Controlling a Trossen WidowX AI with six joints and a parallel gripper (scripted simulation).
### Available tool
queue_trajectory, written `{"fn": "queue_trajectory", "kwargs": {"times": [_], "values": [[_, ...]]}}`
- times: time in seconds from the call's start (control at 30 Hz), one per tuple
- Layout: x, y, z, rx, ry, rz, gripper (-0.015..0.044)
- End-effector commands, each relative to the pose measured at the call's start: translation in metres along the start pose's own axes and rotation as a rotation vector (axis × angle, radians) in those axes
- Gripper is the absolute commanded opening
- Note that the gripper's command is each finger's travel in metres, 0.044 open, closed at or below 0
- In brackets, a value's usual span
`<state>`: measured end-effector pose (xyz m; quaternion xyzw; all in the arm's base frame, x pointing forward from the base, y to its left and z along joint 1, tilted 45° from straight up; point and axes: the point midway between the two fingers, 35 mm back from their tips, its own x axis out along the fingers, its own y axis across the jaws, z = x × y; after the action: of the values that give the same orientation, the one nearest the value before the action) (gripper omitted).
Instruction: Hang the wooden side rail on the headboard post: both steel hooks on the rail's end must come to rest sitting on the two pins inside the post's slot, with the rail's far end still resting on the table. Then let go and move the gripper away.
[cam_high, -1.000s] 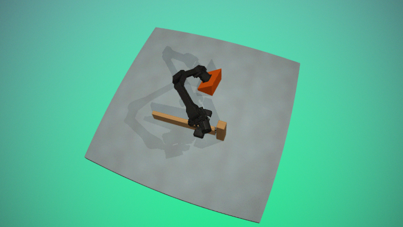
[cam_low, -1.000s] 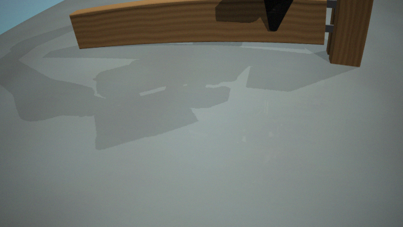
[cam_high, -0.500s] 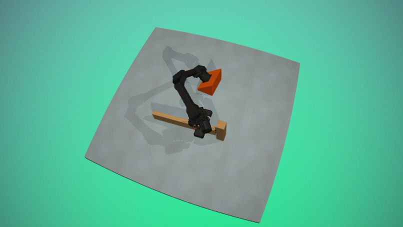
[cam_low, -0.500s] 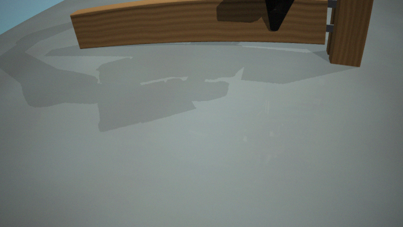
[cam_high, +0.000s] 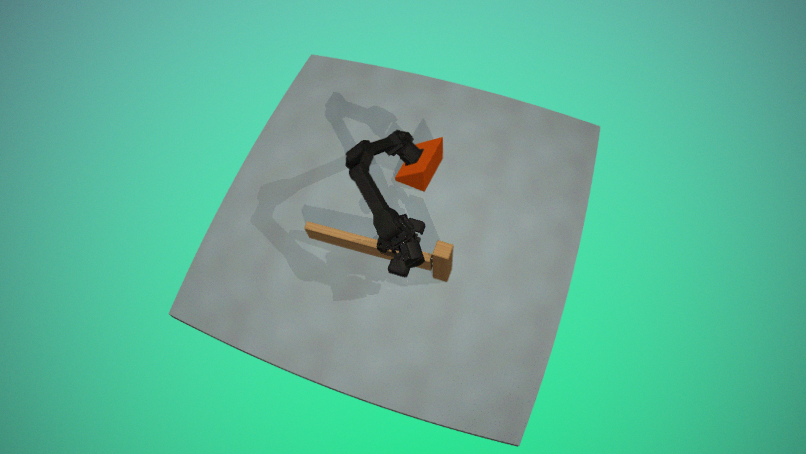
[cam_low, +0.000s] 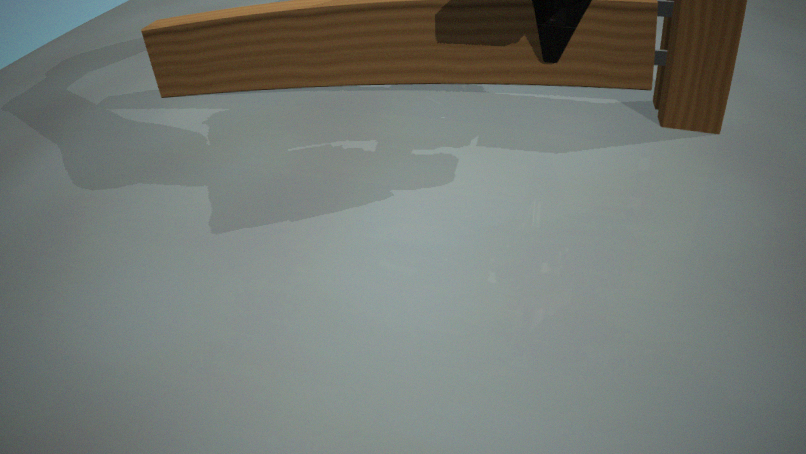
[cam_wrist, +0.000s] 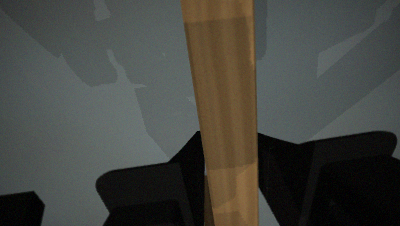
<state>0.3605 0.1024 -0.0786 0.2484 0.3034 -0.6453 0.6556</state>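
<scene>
The wooden side rail (cam_high: 338, 235) (cam_low: 338, 53) (cam_wrist: 225, 95) stands on its narrow edge, its hook end towards the headboard post (cam_high: 442, 266) (cam_low: 698, 67). Two grey steel hooks, the upper hook (cam_low: 665, 8) and the lower hook (cam_low: 659, 57), cross the small gap from rail to post. Their tips, the pins and the slot's inside are hidden, so seating cannot be told. The rail's far end looks down at the table; its hook end looks slightly raised. My gripper (cam_high: 403, 258) (cam_low: 550, 53) (cam_wrist: 216, 132) is shut on the rail near the hook end, one finger on each side.
The orange wedge-shaped block (cam_high: 431, 164) is at the arm's base, behind the rail. The arm (cam_high: 369, 191) reaches over from there. The grey table (cam_high: 507, 338) (cam_low: 451, 366) carries the arm's shadows, and its edges show all round in the top view.
</scene>
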Motion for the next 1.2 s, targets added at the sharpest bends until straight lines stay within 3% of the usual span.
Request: {"fn": "queue_trajectory", "kwargs": {"times": [0.0, 1.17], "values": [[-0.0033, 0.0008, -0.0023, 0.003, 0.006, 0.006, 0.0], [-0.0031, 0.0006, -0.0058, 0.003, 0.006, 0.006, 0.0]]}}
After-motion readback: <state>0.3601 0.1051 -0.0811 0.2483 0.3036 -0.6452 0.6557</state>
